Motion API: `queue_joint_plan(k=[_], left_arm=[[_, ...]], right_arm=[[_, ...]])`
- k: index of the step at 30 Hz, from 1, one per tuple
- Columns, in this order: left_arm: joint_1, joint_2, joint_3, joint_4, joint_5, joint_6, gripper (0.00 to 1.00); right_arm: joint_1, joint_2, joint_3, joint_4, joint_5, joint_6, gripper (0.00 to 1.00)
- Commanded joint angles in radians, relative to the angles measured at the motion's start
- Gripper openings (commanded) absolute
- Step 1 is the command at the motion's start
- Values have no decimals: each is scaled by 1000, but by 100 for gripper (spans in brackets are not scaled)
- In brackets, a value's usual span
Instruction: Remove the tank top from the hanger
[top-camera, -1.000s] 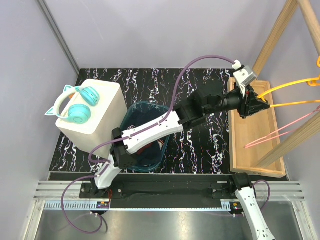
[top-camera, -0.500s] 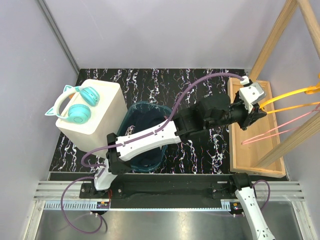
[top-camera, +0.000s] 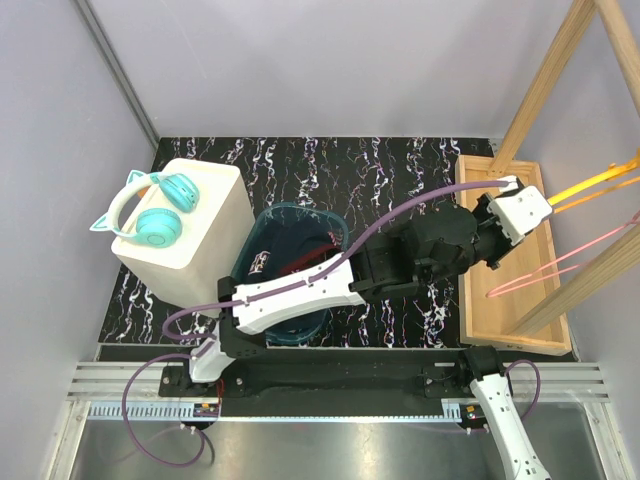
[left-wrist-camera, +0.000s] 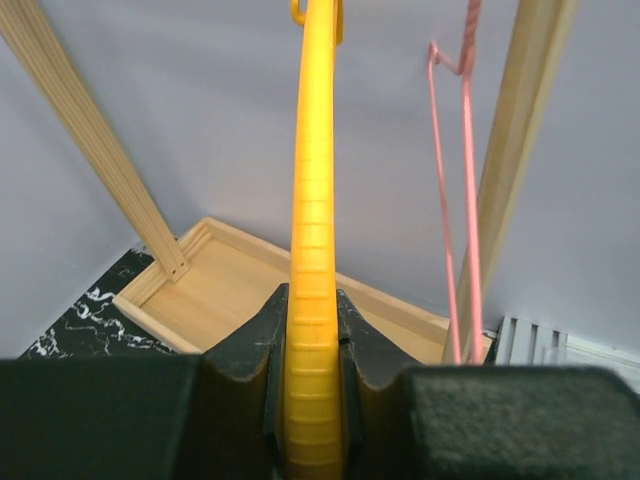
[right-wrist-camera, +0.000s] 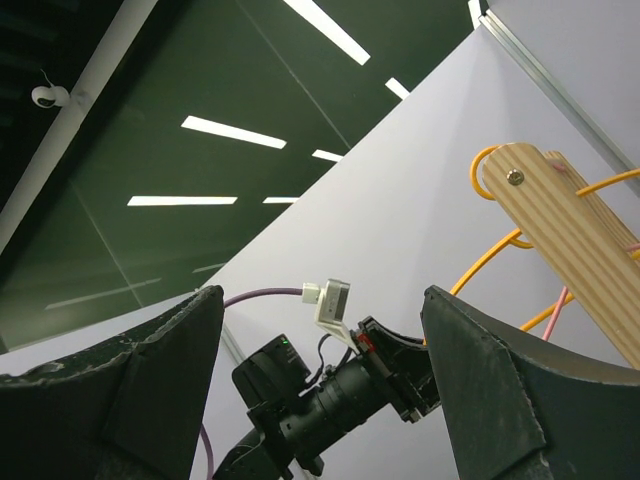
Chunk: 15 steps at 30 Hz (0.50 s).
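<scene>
My left gripper (left-wrist-camera: 312, 385) is shut on the lower bar of a yellow plastic hanger (left-wrist-camera: 312, 200). In the top view the left gripper (top-camera: 530, 212) reaches over the wooden tray toward the yellow hanger (top-camera: 600, 182), which hangs bare from the wooden rack. A dark garment with white print, apparently the tank top (top-camera: 265, 262), lies in the teal basket (top-camera: 290, 210), partly hidden under the left arm. My right gripper (right-wrist-camera: 322, 292) is open and empty, pointing up at the left arm.
A thin pink hanger (top-camera: 560, 265) hangs beside the yellow one, and also shows in the left wrist view (left-wrist-camera: 470, 200). A wooden tray (top-camera: 490, 300) lies under the rack posts (top-camera: 545, 80). A white box with teal headphones (top-camera: 155, 205) stands at the left.
The left arm has barely moved, only its wrist rolled, staying on the yellow hanger. The dark garment in the basket has come into view.
</scene>
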Motion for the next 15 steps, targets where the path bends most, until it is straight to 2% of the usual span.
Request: queue_joint_plan(k=[1, 15], left_arm=[[11, 44, 46, 15, -65, 25, 0], [12, 95, 68, 155, 50, -20, 0]], right_arm=[[-1, 8, -16, 4, 1, 18, 87], [-1, -2, -63, 2, -8, 47, 87]])
